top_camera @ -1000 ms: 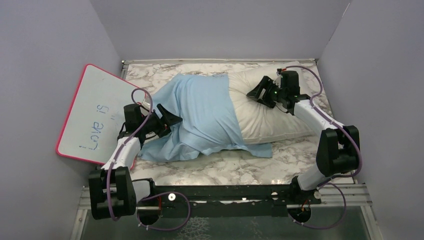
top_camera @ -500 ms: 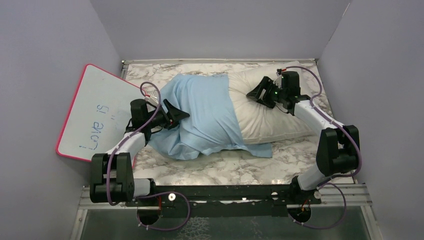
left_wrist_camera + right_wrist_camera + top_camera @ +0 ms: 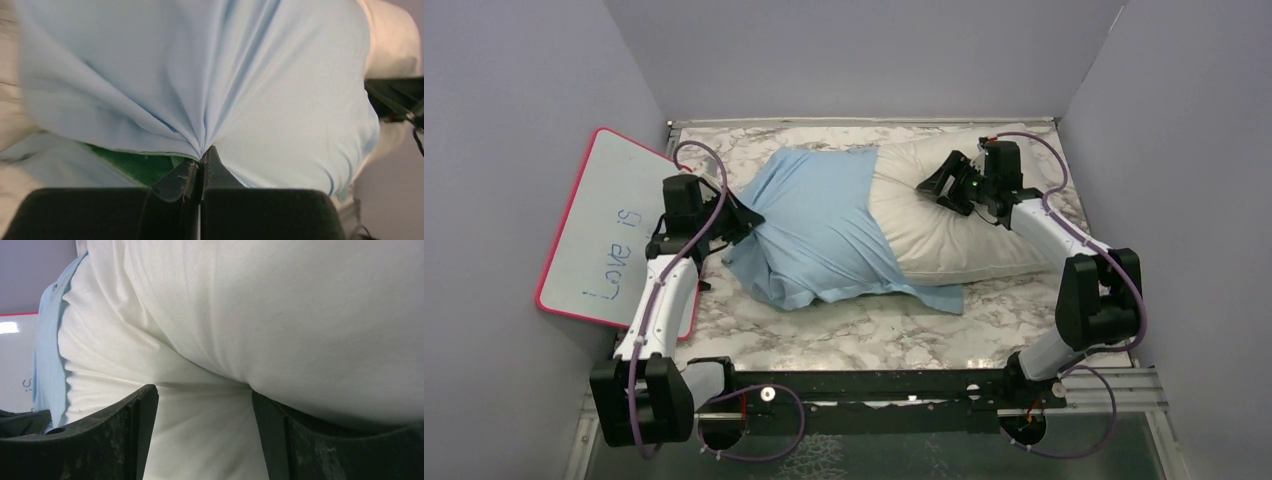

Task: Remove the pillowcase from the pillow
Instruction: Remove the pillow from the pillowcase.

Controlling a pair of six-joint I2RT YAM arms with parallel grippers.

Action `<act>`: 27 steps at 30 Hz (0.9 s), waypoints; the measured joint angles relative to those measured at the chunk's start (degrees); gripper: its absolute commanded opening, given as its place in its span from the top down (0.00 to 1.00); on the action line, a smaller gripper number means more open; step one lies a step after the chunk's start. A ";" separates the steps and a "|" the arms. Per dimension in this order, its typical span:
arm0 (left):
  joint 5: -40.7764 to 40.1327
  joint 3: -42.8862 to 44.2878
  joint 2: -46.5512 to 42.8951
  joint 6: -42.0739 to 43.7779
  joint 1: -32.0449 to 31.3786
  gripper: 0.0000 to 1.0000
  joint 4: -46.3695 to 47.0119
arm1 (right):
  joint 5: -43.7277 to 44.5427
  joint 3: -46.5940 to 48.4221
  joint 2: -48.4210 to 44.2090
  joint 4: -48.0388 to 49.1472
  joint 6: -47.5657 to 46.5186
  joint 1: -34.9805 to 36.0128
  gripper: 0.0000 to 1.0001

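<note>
The light blue pillowcase covers the left half of the off-white pillow, which lies across the back of the table. My left gripper is shut on a bunch of the pillowcase at its left end. In the left wrist view the cloth fans out in taut folds from the closed gripper, and its green inner face shows below. My right gripper sits on the bare pillow. Its jaws stand wide, sunk into the pillow, with the pillow bulging up between them but not clamped.
A pink-rimmed whiteboard with writing leans against the left wall, just behind my left arm. Grey walls close in the marble table on three sides. A flap of the pillowcase lies flat at the pillow's front edge.
My left gripper closed on the pillowcase and drew it left and back toward the whiteboard, pulling the cloth taut. The pillow shifted slightly. My right gripper stayed in place.
</note>
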 measured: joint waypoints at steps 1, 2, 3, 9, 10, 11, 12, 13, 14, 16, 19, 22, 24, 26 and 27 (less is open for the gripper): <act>-2.86 2.19 -1.18 1.57 1.09 1.00 -3.37 | 0.26 0.15 0.13 0.02 0.33 0.07 0.24; -5.27 3.96 -2.27 2.86 2.14 1.00 -6.10 | 0.37 0.28 0.22 0.07 0.70 0.15 0.25; -7.96 5.90 -3.48 4.26 3.17 1.00 -9.18 | 0.39 0.37 0.28 0.11 1.05 0.26 0.25; -19.19 15.54 -6.54 7.61 4.24 1.00 -23.30 | 0.48 0.42 0.35 0.04 2.86 0.37 0.26; -20.44 16.52 -6.73 7.63 4.39 1.00 -24.61 | 0.55 0.42 0.37 0.04 2.97 0.37 0.26; -21.77 17.46 -6.93 7.67 4.39 1.00 -25.99 | 0.57 0.42 0.39 0.00 3.13 0.37 0.26; -22.75 18.47 -7.06 7.65 4.31 1.00 -27.39 | 0.55 0.42 0.39 -0.09 3.26 0.37 0.26; -24.06 19.50 -7.15 7.65 4.31 1.00 -28.76 | 0.55 0.42 0.39 -0.17 3.32 0.37 0.26; -25.09 20.00 -7.23 7.74 4.31 1.00 -29.38 | 0.55 0.39 0.39 -0.28 3.32 0.37 0.26; -25.97 20.46 -7.41 8.13 4.35 0.97 -30.10 | 0.52 0.37 0.39 -0.48 3.30 0.37 0.26; -22.29 20.00 -7.54 9.46 4.81 0.61 -29.53 | 0.50 0.26 -0.15 -0.68 2.78 0.33 0.25; -14.93 17.03 -7.69 11.17 7.13 0.31 -25.46 | 0.52 0.35 -1.75 -1.60 1.11 -0.02 0.21; -11.34 14.97 -7.48 10.71 8.41 0.20 -23.54 | 0.76 0.50 -3.39 -3.63 -0.04 -0.70 0.14; -9.42 13.05 -7.37 10.86 8.55 0.16 -22.86 | 2.34 0.96 -5.62 -6.73 -1.03 -1.33 0.05; -9.14 12.59 -7.37 10.82 8.52 0.15 -22.97 | 3.80 1.36 -6.97 -8.74 -1.55 -1.62 0.02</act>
